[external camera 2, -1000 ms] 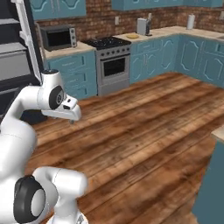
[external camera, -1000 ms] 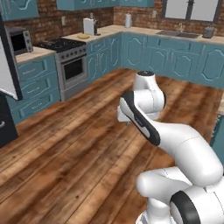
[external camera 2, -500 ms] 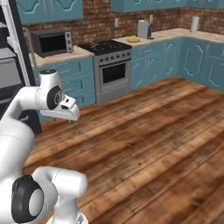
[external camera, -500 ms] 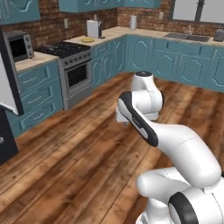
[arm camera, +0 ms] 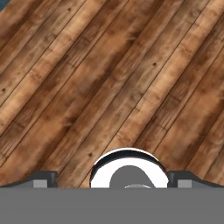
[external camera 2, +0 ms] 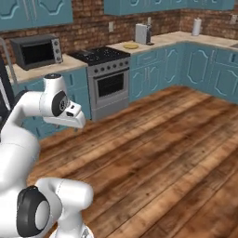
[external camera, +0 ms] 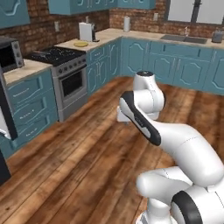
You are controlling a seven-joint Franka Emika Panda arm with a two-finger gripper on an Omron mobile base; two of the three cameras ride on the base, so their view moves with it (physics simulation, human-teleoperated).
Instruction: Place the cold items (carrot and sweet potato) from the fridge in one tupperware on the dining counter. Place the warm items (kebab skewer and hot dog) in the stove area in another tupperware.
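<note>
I get even, bright, rendered light, soft sheen on the wood floor (arm camera: 109, 78), slightly blurry, low-detail views.

White Franka Panda arm (external camera: 175, 140), built of smooth, rounded, glossy white shells. A long black band (external camera: 141, 119) runs along one link in the left base view. Joints are marked by black rings with pale grey centres, one at the arm's foot (external camera 2: 32, 216) and one on the upper link (external camera 2: 59, 102). A round white cap (external camera: 144, 73) tops the uppermost joint. Two small dark finger tips (arm camera: 43, 178) stand at the lower edge of the hand view.
</note>
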